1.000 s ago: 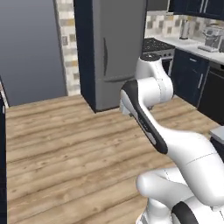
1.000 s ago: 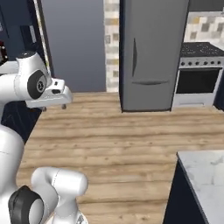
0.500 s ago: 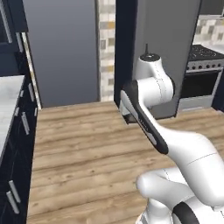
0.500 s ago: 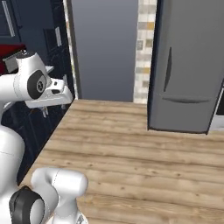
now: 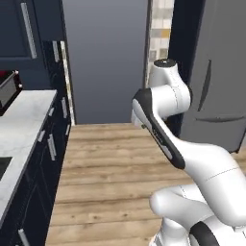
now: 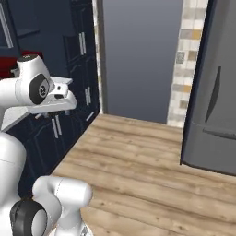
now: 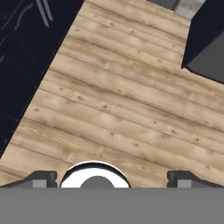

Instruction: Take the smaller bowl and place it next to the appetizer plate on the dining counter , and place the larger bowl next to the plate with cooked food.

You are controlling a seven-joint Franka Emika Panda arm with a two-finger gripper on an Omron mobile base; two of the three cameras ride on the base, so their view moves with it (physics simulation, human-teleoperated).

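Note:
My gripper [image 7: 112,178] is open, its two dark fingertips [image 7: 42,177] standing wide apart with nothing between them. It hangs over bare wooden floor [image 7: 127,105]. In the base views the white arm [image 5: 163,120] is folded up in front of the base, the hand [image 6: 57,97] held level at about chest height. Both bowls, both plates and the dining counter are out of view.
A white marble kitchen counter [image 5: 24,120] on dark navy cabinets [image 5: 48,153] runs along the left, with a red and dark appliance [image 5: 7,86] on it. A grey fridge [image 6: 214,115] stands at the right. A grey wall panel [image 5: 105,57] is ahead, with open wooden floor [image 5: 105,163] between.
The whole scene has slid to the right as the base turns left. The stove has left the picture and the left counter has come in. The arm keeps its pose and the gripper stays open.

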